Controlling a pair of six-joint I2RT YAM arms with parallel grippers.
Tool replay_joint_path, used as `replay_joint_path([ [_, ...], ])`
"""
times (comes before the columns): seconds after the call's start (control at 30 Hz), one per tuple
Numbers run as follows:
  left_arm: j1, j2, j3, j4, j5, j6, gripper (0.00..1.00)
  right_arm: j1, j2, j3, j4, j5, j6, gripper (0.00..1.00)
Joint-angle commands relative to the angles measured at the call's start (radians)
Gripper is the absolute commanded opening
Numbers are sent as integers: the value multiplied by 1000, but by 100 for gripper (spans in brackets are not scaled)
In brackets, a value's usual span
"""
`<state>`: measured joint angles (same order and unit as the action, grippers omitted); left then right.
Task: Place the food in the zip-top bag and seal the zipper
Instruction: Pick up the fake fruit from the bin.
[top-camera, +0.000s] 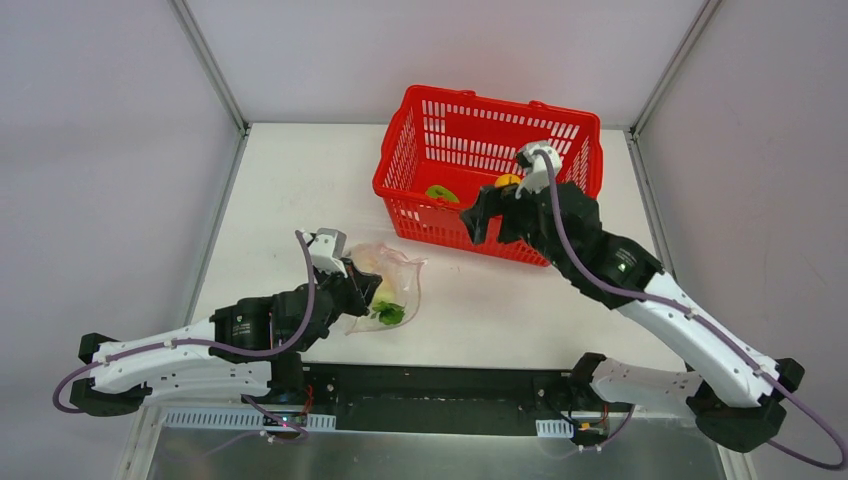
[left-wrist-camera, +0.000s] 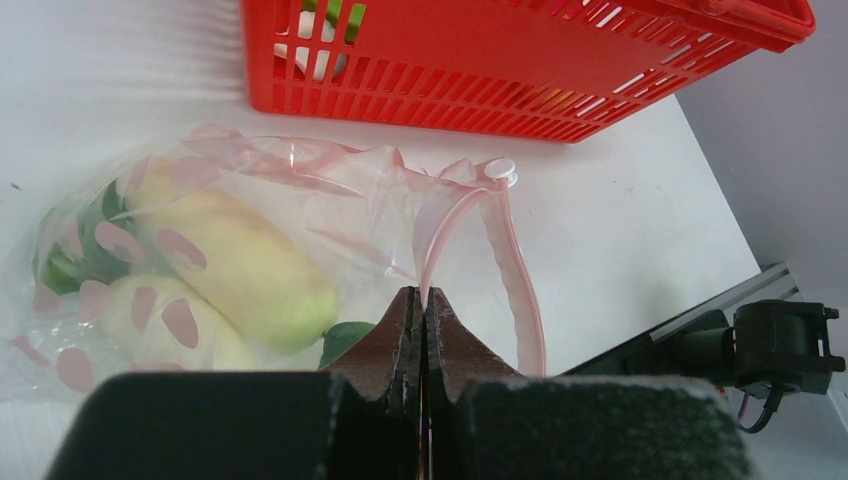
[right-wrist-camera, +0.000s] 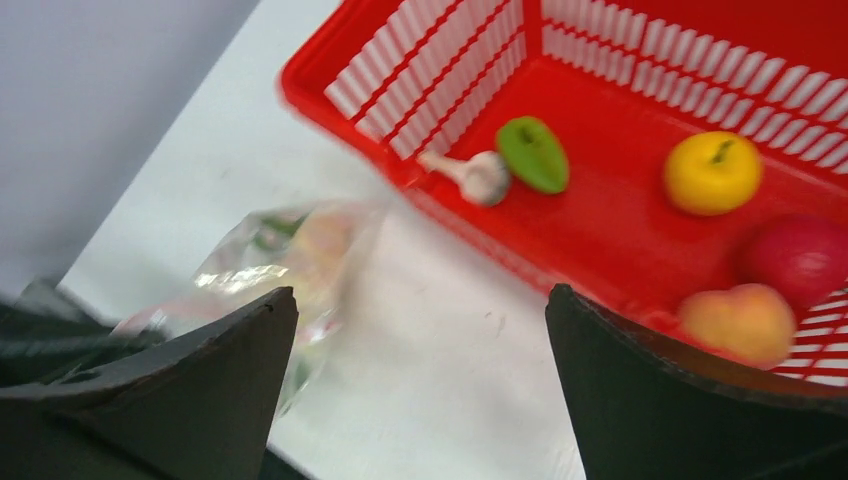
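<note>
Left end effector (left-wrist-camera: 421, 292), bottom centre, is clamped on the bag's (left-wrist-camera: 330, 200) limp zipper (left-wrist-camera: 518, 270); right end effector (right-wrist-camera: 420, 300) gapes empty above the desk (right-wrist-camera: 450, 340). Food (right-wrist-camera: 712, 172) in the basket (right-wrist-camera: 450, 70), upper right, looks light, hard, slick: grip balls mid-body.

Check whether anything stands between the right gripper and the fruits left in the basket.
Nothing visible does. The right gripper hovers, jaws open, over the basket's near rim; the yellow fruit, red fruit and peach fruit lie uncovered inside, probably reachable from above.
</note>
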<state>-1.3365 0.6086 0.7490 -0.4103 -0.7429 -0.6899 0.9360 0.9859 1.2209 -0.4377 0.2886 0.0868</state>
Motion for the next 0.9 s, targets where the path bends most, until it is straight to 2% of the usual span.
replay_joint_path([
  [0.0,-7,0,5,-24,-34,-29,0,-155,94,106,16,28,-45,98],
  [0.1,-7,2,11,-35,-31,-30,0,-318,192,168,8,-192,-46,91],
  [0.17,-8,5,15,-43,-28,-30,0,-390,261,213,0,-312,-56,90],
  [0.27,-8,21,45,-96,-22,-31,0,-460,379,269,15,-379,-77,90],
  [0.43,-7,26,72,-159,-28,-43,0,-526,617,442,-42,-421,-124,93],
  [0.53,-8,18,72,-160,-27,-25,0,-569,756,548,-82,-538,-128,95],
  [0.67,-7,18,78,-195,-55,-13,0,-576,945,765,-254,-673,-201,94],
  [0.87,-6,6,7,-104,-78,33,0,-567,1164,909,-295,-704,-245,92],
])
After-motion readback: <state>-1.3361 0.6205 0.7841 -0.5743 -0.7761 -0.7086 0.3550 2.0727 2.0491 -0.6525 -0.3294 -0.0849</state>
